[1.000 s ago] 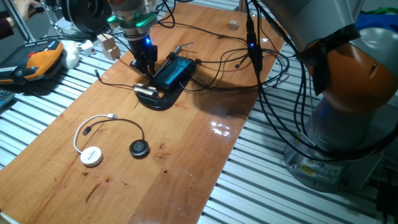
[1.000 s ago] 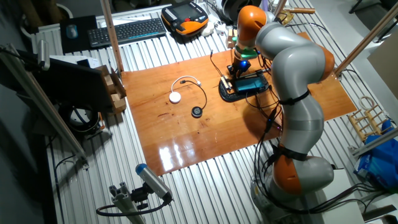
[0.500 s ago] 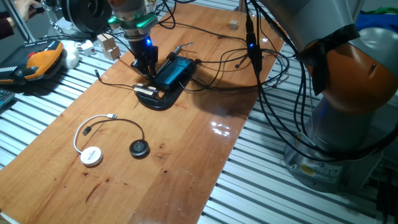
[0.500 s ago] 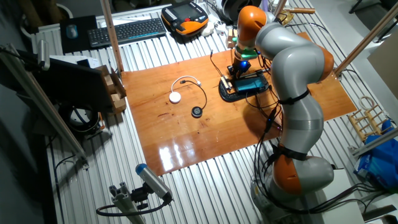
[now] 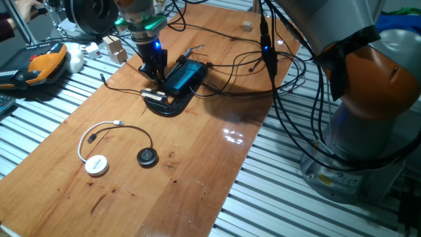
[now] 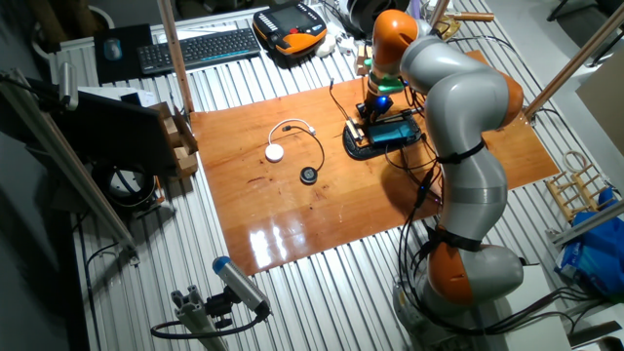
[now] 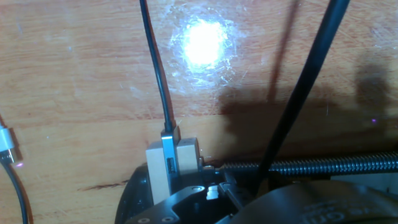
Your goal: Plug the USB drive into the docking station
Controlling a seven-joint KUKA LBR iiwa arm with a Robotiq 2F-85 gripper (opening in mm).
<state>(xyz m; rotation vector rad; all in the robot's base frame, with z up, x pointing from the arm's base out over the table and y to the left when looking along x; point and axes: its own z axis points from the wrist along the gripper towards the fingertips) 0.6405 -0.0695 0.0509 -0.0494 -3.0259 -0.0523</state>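
Observation:
The docking station (image 5: 183, 75) is a flat bright-blue box lying on a black curved clamp (image 5: 166, 105) on the wooden table, with thin black cables plugged in; it also shows in the other fixed view (image 6: 393, 128). My gripper (image 5: 153, 71) stands low at the dock's left edge, also seen in the other fixed view (image 6: 374, 108). In the hand view two tan pads (image 7: 157, 174) press on a slim silver USB drive (image 7: 169, 155), just above the wood. A black cable (image 7: 155, 68) runs away from its far end. The dock's port is hidden.
A white puck (image 5: 97, 164) with a white cable and a black puck (image 5: 147, 157) lie at the front left. Black cables (image 5: 243, 66) loop right of the dock. Small wooden blocks (image 5: 114, 47) sit at the back left. A threaded rod (image 7: 311, 165) crosses the hand view.

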